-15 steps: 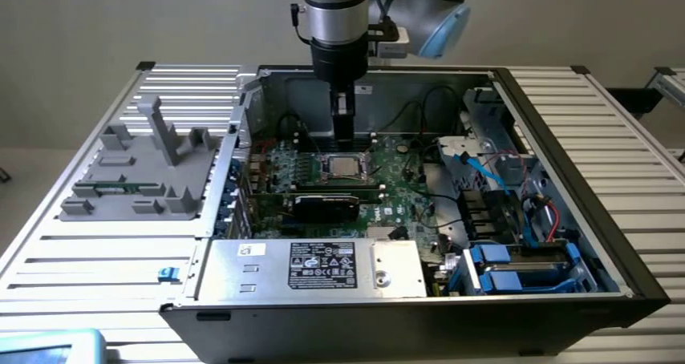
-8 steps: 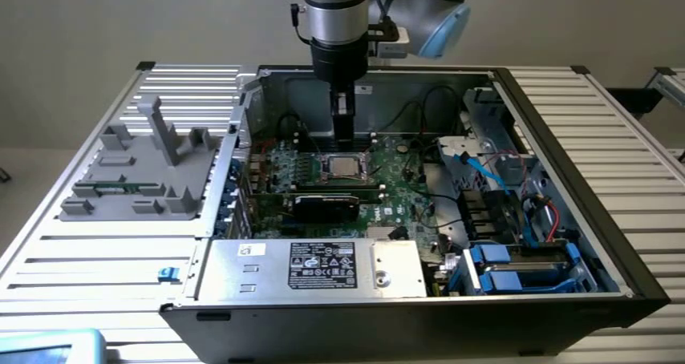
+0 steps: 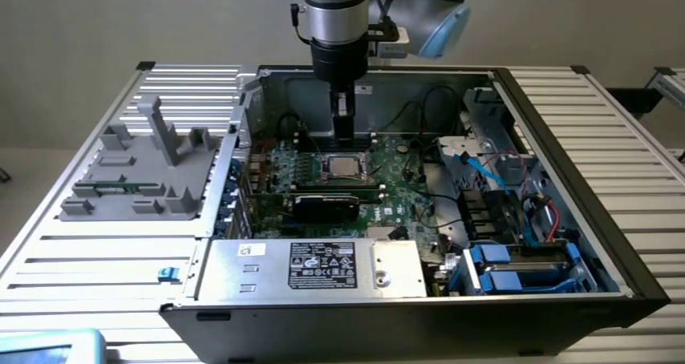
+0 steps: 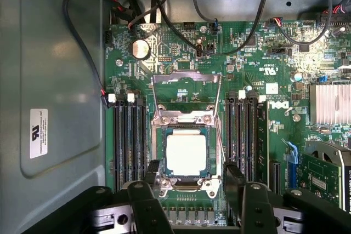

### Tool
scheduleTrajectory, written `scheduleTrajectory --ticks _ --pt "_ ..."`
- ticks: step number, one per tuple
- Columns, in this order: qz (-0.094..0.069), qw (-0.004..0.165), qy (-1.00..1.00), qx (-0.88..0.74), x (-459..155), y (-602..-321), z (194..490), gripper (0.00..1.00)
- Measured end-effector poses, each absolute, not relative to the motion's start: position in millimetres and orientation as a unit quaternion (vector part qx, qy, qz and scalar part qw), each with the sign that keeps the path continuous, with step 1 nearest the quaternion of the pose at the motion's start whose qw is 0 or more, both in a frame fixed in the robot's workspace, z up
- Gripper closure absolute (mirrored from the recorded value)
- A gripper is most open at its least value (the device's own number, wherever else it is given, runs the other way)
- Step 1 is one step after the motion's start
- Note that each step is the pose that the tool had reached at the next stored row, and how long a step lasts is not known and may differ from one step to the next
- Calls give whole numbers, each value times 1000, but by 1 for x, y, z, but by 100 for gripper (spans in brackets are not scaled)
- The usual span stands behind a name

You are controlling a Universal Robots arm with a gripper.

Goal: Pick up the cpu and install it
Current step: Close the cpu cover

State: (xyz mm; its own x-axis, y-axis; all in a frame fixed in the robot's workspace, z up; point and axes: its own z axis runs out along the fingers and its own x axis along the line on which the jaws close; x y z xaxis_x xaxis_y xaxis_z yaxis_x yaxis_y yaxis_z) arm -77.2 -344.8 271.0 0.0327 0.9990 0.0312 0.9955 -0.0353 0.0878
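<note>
Plain beige wall (image 3: pixel 107 19) behind a ribbed aluminium table (image 3: pixel 599 123), under soft even light.

The arm (image 3: pixel 337 11) hangs vertically from above, its silver wrist section upright and a grey-blue joint (image 3: pixel 434 15) bent off toward the exterior view's right. The dark, slim gripper (image 3: pixel 342 127) points straight down. Its two black fingers (image 4: pixel 145 201) stand apart, gripping nothing.

White letters reading Dell run sideways on the green board (image 4: pixel 175 42), beside the memory slots (image 4: pixel 247 135). A white sticker (image 4: pixel 37 133) on the grey case wall (image 4: pixel 55 53) bears a UL mark; the print on the power supply label (image 3: pixel 321 265) is too small to read
</note>
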Motion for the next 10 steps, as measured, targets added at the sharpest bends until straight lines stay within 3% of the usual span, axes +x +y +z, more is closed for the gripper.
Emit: scheduleTrajectory --ticks 1,3,4,10 --pt "42 21 694 718 -77 -345 271 45" --pt "42 21 694 718 -77 -345 271 58" --pt "42 21 694 718 -77 -345 271 58" --pt "42 21 694 718 -77 -345 271 87"
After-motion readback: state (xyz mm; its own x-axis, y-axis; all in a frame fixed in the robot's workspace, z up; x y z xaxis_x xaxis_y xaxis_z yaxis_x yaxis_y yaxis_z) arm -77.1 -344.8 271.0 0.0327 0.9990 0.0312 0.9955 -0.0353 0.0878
